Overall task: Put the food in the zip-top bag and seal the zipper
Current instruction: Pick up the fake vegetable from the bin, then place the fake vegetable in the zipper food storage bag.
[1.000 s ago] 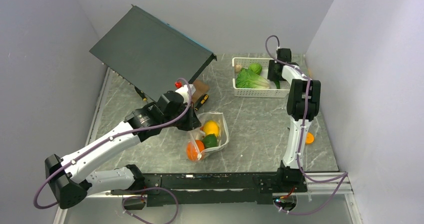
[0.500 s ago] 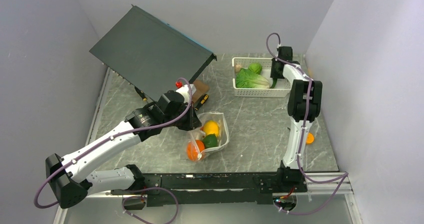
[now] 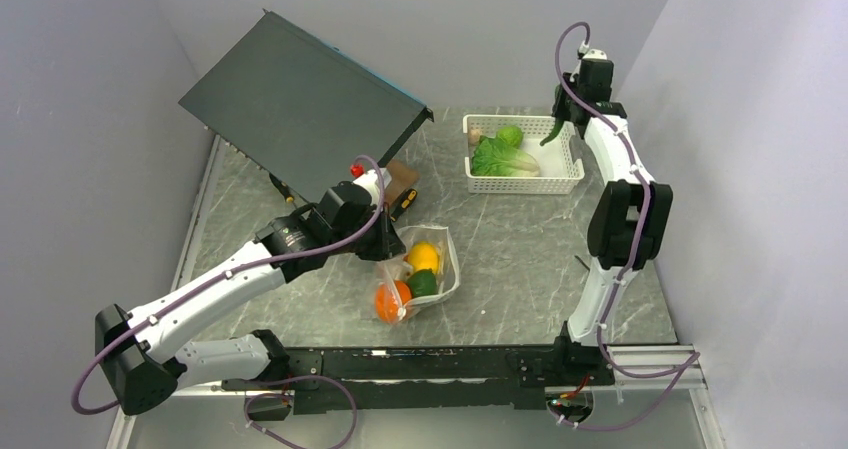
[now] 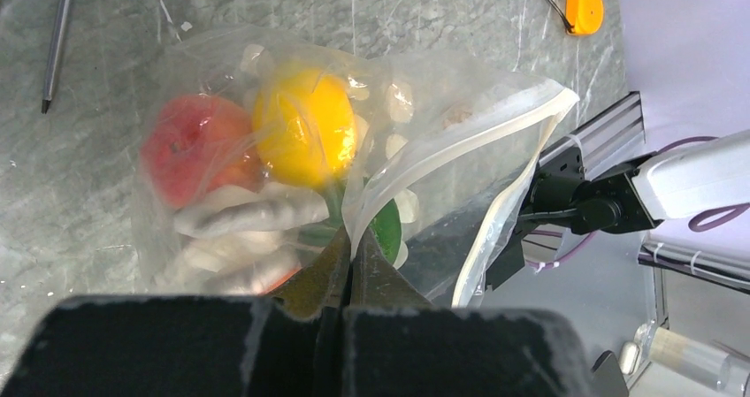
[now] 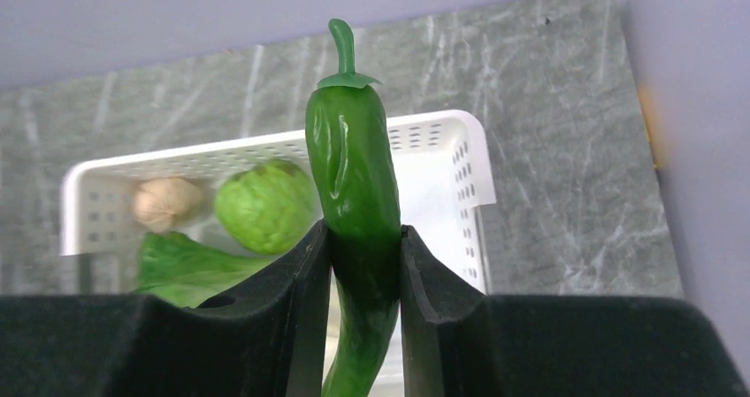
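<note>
The right gripper (image 5: 363, 238) has lifted out of the white basket (image 5: 442, 141), where it sat a second ago. The basket now lies below its fingers. Its jaws are clamped on a green pepper (image 5: 352, 167) (stem pointing away from the wrist). The left gripper (image 4: 352, 248) has not moved. It is pressed together on the mouth edge of the zip-top bag (image 4: 442, 105), and the zipper (image 4: 548, 107) runs off to its right. A yellow fruit (image 4: 305, 127) and a peach (image 4: 190, 149) sit inside the bag, just beyond its fingertips.
</note>
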You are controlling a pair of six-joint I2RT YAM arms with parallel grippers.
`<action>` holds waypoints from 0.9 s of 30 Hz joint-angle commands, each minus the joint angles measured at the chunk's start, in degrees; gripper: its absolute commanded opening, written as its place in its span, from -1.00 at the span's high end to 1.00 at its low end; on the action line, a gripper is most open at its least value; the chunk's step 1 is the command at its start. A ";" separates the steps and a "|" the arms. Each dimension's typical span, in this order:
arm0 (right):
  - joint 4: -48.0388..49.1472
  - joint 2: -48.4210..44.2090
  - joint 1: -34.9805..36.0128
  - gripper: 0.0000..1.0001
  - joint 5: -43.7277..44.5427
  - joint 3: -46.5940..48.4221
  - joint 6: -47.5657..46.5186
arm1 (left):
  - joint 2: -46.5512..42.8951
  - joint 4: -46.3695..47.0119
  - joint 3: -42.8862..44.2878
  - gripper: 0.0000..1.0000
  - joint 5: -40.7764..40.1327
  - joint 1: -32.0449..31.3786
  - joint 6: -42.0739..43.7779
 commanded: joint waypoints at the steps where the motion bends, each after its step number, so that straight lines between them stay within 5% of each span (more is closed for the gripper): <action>1: 1.68 -5.81 0.42 1.00 -6.75 0.17 5.82 | -0.96 2.97 -0.24 1.00 -2.07 -0.08 -1.58; 9: 14.36 -18.95 2.67 1.00 -26.27 -20.47 24.10 | -0.52 1.19 2.08 1.00 -2.85 -0.08 -0.14; 14: 27.19 -27.26 10.06 1.00 -35.41 -35.10 34.83 | -1.90 1.24 1.18 1.00 -4.55 -0.10 -0.19; 27: 19.47 -49.67 24.73 1.00 -35.20 -50.51 35.04 | -4.31 3.48 -0.27 1.00 -4.40 -0.09 0.19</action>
